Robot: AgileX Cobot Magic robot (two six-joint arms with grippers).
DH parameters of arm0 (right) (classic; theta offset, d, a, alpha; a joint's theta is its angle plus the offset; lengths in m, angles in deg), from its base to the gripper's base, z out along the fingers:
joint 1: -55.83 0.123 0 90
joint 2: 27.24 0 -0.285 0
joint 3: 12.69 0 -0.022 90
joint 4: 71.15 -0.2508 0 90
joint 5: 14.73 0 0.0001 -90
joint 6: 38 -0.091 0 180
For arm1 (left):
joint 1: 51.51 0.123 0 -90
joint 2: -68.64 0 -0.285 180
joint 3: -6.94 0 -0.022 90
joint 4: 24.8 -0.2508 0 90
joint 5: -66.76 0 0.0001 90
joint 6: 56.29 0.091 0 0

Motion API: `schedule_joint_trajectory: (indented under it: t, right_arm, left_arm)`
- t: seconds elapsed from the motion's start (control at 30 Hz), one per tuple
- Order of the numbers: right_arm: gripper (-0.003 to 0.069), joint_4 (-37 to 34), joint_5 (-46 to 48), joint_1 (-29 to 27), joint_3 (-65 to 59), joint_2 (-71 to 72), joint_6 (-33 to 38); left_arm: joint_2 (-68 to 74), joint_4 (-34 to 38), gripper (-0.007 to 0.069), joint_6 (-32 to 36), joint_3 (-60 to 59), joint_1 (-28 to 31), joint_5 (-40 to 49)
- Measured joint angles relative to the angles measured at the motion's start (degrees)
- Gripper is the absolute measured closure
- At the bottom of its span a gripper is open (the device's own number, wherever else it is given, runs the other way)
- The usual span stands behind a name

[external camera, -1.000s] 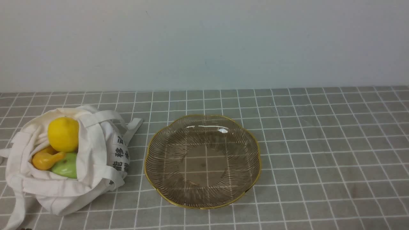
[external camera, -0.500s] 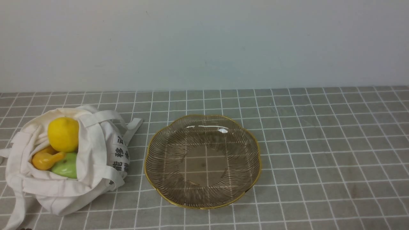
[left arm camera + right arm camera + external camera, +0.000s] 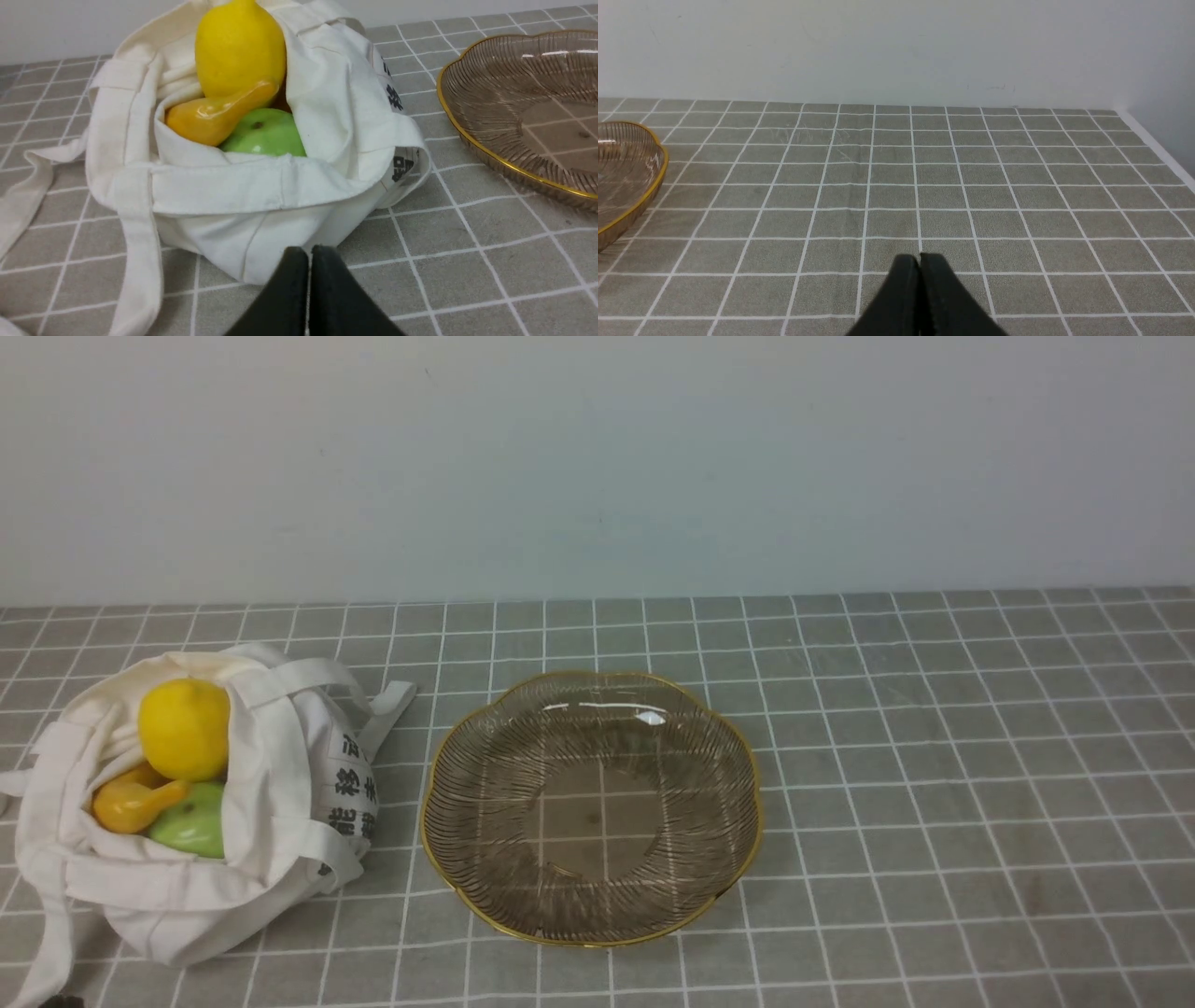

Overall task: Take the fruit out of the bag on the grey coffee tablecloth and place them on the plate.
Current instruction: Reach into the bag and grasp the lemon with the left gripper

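1. Left gripper (image 3: 309, 254): jaws pressed together, nothing between them. The bag (image 3: 261, 196) sits just ahead of the tips, its mouth gaping toward them.
2. Right gripper (image 3: 920, 261): jaws together, empty, over bare grey coffee tablecloth (image 3: 924, 186). The plate (image 3: 644, 186) lies well off to its side.
3. The fruit is all in the bag. The lemon (image 3: 238, 46) rides on top, farthest from the left jaws. The orange-yellow curved piece (image 3: 210, 116) and green round one (image 3: 266, 137) sit nearer, behind the hem.
4. The fruit looks glossy and hard, so likely light and slippery. Take the lemon across its narrow waist.
5. The cloth is limp and its straps may snag or drag.
6. The glass plate looks fragile, so set the fruit down gently.
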Motion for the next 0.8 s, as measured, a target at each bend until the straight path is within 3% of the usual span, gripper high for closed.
schedule_joint_trajectory:
  t: [0.27,0.43,0.67,0.8]
  right_arm:
    - [0.0673,0.0,0.0,0.0,0.0,0.0,0.0]
    - [0.0673,0.0,0.0,0.0,0.0,0.0,0.0]
    - [0.0673,0.0,0.0,0.0,0.0,0.0,0.0]
    - [0.0673,0.0,0.0,0.0,0.0,0.0,0.0]
  left_arm:
    - [0.0,15.54,0.0632,-11.07,0.0,0.0,-9.63]
    - [0.0,21.3,0.0632,-11.66,0.0,0.0,-20.47]
    - [0.0,23.23,0.0632,-11.77,1.13,0.0,-44.38]
    - [1.88,23.12,0.0632,-7.33,11.56,0.0,-41.99]
